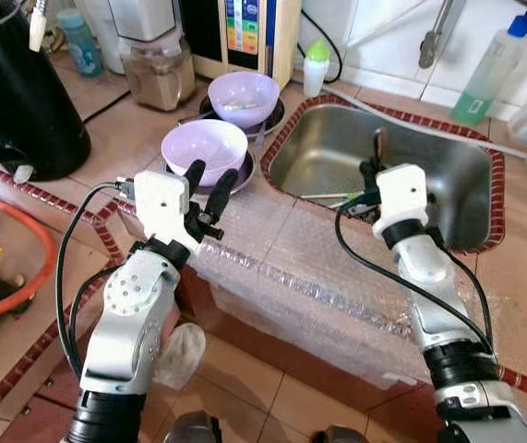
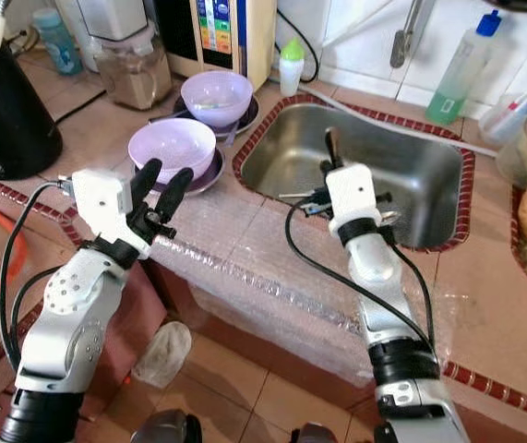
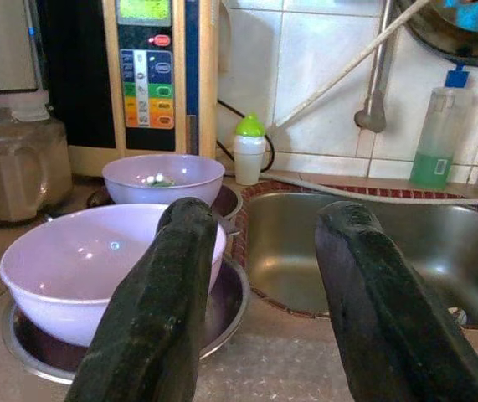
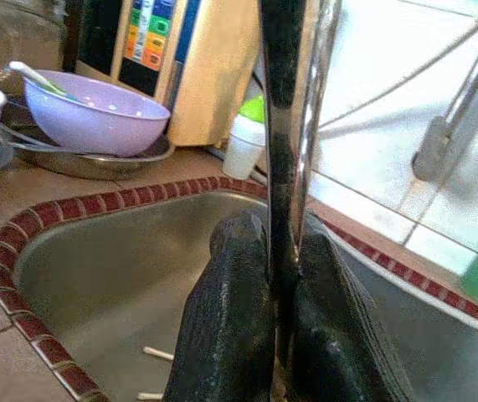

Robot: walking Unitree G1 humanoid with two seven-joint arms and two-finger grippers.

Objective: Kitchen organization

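Utensil (image 4: 282, 109) pinched by right fingers (image 4: 230, 335) over sink (image 1: 337, 138) | left fingers (image 3: 163, 310) apart near bowl (image 3: 79, 268)

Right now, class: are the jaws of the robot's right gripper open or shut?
Shut. In the right wrist view the right gripper has its jaws clamped on a thin dark utensil that stands upright over the sink.
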